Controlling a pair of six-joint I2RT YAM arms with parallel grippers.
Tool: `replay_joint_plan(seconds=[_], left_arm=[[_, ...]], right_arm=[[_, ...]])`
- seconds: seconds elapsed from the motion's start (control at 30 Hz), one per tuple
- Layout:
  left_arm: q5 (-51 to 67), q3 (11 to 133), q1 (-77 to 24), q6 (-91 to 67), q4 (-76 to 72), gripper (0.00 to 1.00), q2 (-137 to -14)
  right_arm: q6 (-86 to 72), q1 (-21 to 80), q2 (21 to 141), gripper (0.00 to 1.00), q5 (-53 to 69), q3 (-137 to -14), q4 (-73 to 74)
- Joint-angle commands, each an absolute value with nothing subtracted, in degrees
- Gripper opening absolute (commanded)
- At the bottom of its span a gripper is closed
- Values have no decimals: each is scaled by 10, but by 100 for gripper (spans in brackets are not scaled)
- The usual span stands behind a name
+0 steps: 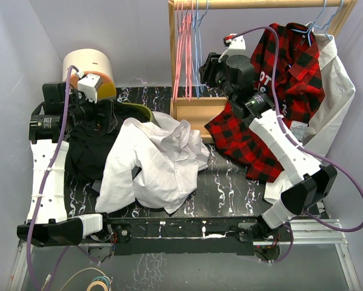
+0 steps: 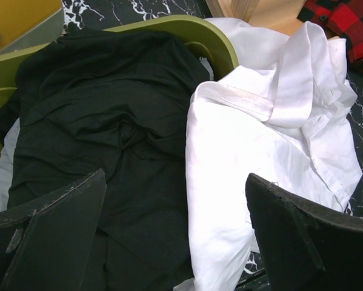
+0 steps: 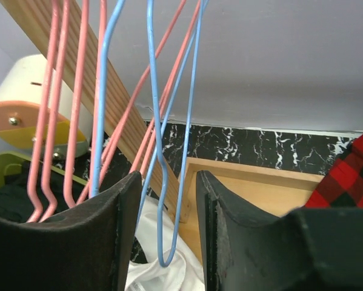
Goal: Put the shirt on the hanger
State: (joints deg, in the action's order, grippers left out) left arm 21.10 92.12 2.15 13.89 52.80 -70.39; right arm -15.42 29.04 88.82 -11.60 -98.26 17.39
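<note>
Right claw (image 3: 169, 176) fingers half-closed with a gap showing. Hanger (image 3: 149, 73) wire sits in the gap, not clamped, on the wooden rack (image 1: 173, 60). Left claw (image 2: 175, 176) is wide apart over the black garment (image 2: 108, 121). Shirt (image 1: 163, 163) is crumpled on the tabletop (image 1: 223, 182), centre-left.

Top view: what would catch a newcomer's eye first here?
A crumpled white shirt sprawls mid-table, and a red-and-black plaid shirt hangs at the right of the wooden rack. The right tool is up beside the blue hangers, a light blue hanger between its open jaws.
</note>
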Motion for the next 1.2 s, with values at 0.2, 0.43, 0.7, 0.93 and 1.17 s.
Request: replay_joint_plan(seconds=[0.2, 0.43, 0.7, 0.93, 1.17], left_arm=[[257, 921, 26, 145, 543, 97, -688], [317, 932, 26, 156, 576, 97, -691], [376, 991, -49, 151, 674, 97, -760], [149, 962, -234, 118, 672, 97, -843], [-58, 896, -325, -5, 527, 91, -838]], right_arm=[[-165, 268, 888, 54, -93, -1004, 147], [-170, 258, 903, 56, -87, -1011, 147], [-144, 251, 921, 8, -118, -1055, 165], [-118, 249, 898, 8, -132, -1101, 165], [-124, 248, 851, 8, -128, -1082, 188]])
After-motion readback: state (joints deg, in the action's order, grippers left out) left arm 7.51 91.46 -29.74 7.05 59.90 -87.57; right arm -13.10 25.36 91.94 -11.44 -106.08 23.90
